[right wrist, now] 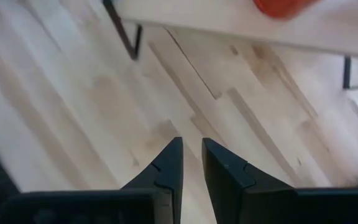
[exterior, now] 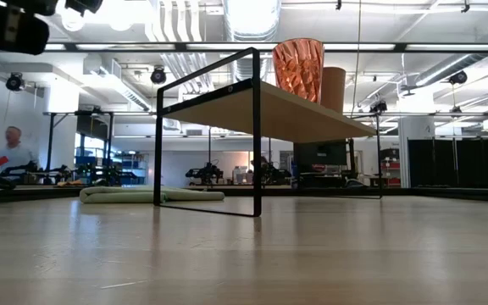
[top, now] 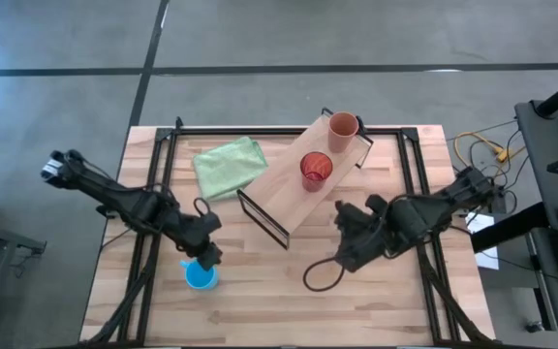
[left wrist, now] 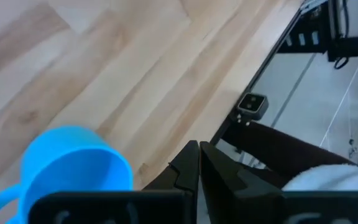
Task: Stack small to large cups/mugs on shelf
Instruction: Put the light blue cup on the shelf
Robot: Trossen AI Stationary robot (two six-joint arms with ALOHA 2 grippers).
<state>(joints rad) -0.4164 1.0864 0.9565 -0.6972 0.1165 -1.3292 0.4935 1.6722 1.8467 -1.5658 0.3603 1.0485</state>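
Cups first: the red tumbler (top: 316, 170) and orange-brown cup (top: 343, 131) stand on the shelf (top: 289, 199), the blue mug (top: 200, 275) on the desk (top: 289, 301). My left hand (top: 207, 256), fingers pressed together, sits just beside the mug, seemingly ready to reach for it. My right hand (top: 341, 225) waits near the shelf, fingers slightly spread and holding nothing.

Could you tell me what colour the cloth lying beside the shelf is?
Pale green; the cloth shows best in the high view.

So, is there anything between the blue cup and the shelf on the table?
No. In the high view only bare tabletop lies between the blue cup and the shelf; the left tool is by the cup.
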